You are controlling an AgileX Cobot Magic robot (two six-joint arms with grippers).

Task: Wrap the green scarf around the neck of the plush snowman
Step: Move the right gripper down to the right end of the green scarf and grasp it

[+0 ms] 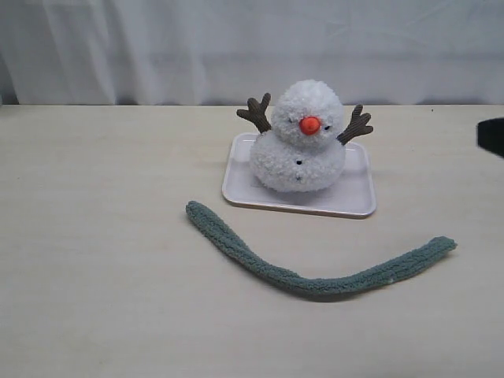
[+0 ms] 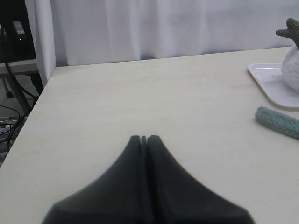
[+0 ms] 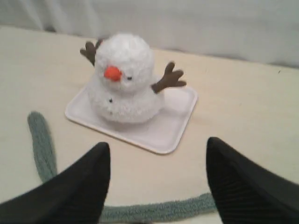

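The plush snowman (image 1: 302, 143) sits upright on a white tray (image 1: 358, 197), white and fluffy with an orange nose and brown twig arms. The green scarf (image 1: 315, 276) lies flat on the table in front of the tray, curved like a shallow U. My right gripper (image 3: 158, 149) is open above the scarf (image 3: 154, 210), facing the snowman (image 3: 124, 79); only a dark part of it shows at the exterior view's right edge (image 1: 492, 135). My left gripper (image 2: 144, 138) is shut and empty, off to the left, with one scarf end (image 2: 278, 122) far from it.
A white curtain (image 1: 236, 47) hangs behind the table's far edge. In the left wrist view the table's left edge (image 2: 28, 121) drops off toward cables and a stand. The tray (image 3: 163, 130) holds only the snowman.
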